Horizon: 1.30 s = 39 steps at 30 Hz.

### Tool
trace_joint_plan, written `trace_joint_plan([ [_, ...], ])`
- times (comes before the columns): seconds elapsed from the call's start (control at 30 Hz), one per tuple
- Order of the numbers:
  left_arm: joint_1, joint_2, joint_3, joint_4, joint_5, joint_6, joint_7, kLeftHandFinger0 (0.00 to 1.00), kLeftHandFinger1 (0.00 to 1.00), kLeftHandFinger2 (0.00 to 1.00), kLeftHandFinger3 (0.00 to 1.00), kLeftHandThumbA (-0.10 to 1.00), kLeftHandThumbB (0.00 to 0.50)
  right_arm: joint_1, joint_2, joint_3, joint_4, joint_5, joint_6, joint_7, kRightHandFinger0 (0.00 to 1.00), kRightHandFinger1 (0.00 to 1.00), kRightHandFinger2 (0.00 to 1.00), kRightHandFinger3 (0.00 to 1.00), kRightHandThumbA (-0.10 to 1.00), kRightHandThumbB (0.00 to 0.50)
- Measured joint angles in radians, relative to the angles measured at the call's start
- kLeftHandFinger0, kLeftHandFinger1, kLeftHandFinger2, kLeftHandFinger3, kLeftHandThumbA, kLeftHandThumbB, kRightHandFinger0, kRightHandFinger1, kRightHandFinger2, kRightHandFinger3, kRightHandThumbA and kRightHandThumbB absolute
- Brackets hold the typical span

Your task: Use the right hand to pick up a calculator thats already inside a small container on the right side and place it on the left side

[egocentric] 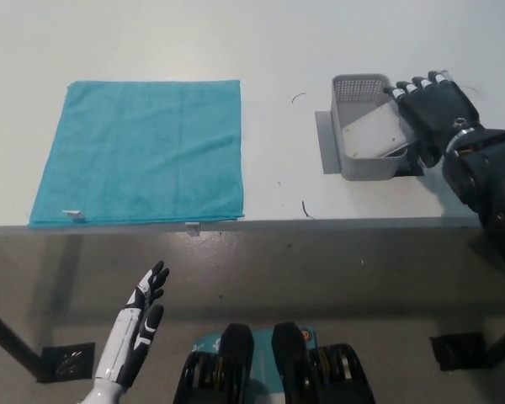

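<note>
A light grey calculator lies tilted inside a small grey mesh container on the right side of the white table. My black right hand hovers at the container's right rim, fingers spread and open, partly over the calculator's right end. A teal cloth lies flat on the table's left side. My white left hand rests open below the table's front edge at lower left.
The container stands on a grey mat. The table's front edge runs across the middle of the view. Bare white tabletop separates the cloth from the container.
</note>
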Motion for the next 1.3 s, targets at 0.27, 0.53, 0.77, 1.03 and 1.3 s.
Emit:
trace_joint_plan([
  [0.27, 0.003, 0.0, -0.001, 0.004, 0.001, 0.003, -0.001, 1.0, 1.0, 1.0, 1.0, 1.0, 0.019, -0.016, 0.033, 0.019, 0.126, -0.011, -0.015, -0.195, 0.0, 0.01, 0.2, 0.2, -0.1, 0.306],
  [0.53, 0.003, 0.0, -0.002, 0.008, 0.003, 0.005, -0.001, 1.0, 1.0, 1.0, 1.0, 1.0, 0.039, -0.023, 0.037, 0.022, 0.224, -0.012, -0.039, -0.389, 0.0, 0.0, 0.26, 0.25, -0.1, 0.299],
  [0.77, 0.003, 0.0, -0.002, 0.008, 0.004, 0.006, -0.001, 1.0, 1.0, 1.0, 1.0, 1.0, 0.032, -0.022, 0.039, 0.022, 0.292, -0.01, -0.083, -0.542, 0.0, 0.11, 0.47, 0.12, -0.1, 0.256],
  [1.03, 0.003, 0.0, -0.002, 0.008, 0.003, 0.005, -0.001, 1.0, 1.0, 1.0, 1.0, 1.0, 0.024, -0.01, 0.038, 0.023, 0.318, -0.01, -0.129, -0.662, 0.0, 0.21, 0.59, 0.12, -0.1, 0.298],
  [1.3, -0.004, 0.0, -0.001, 0.008, 0.002, 0.004, -0.001, 1.0, 1.0, 1.0, 1.0, 1.0, 0.029, 0.005, -0.014, -0.025, 0.121, -0.002, -0.163, -0.733, 0.0, 0.45, 0.84, 0.2, -0.1, 0.148],
])
